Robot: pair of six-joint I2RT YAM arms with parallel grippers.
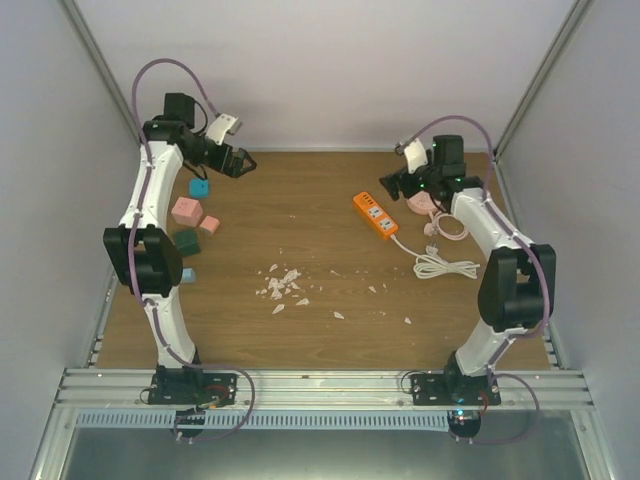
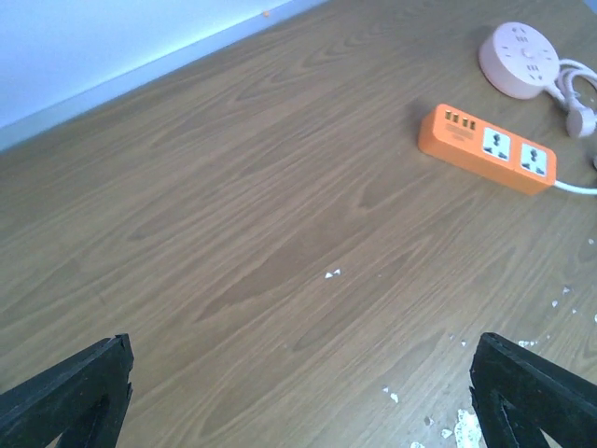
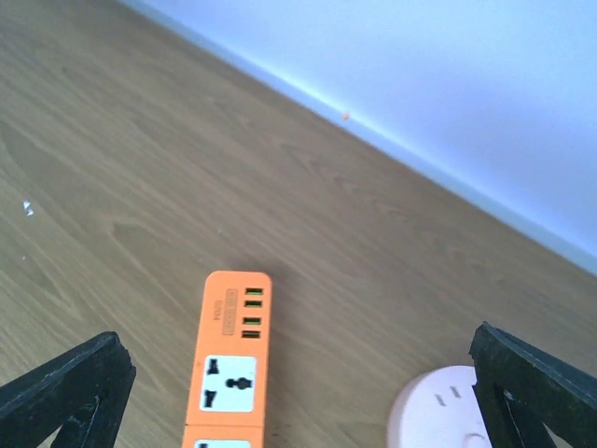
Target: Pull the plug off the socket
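Observation:
An orange power strip (image 1: 375, 215) lies at the back right of the table, and its white cable ends in a coil (image 1: 445, 265). It also shows in the left wrist view (image 2: 490, 149) and the right wrist view (image 3: 229, 364); the sockets I see on it are empty. A pink round socket (image 1: 420, 203) (image 2: 519, 58) (image 3: 448, 415) lies just right of it. A white plug (image 2: 580, 121) lies on the table beside the round socket. My right gripper (image 1: 392, 185) (image 3: 298, 397) hovers open and empty over the strip's far end. My left gripper (image 1: 240, 163) (image 2: 298, 401) is open and empty, far left.
Coloured blocks lie at the left: blue (image 1: 199, 187), pink (image 1: 185, 210), dark green (image 1: 186, 241). White scraps (image 1: 282, 285) are scattered mid-table. Walls close the back and both sides.

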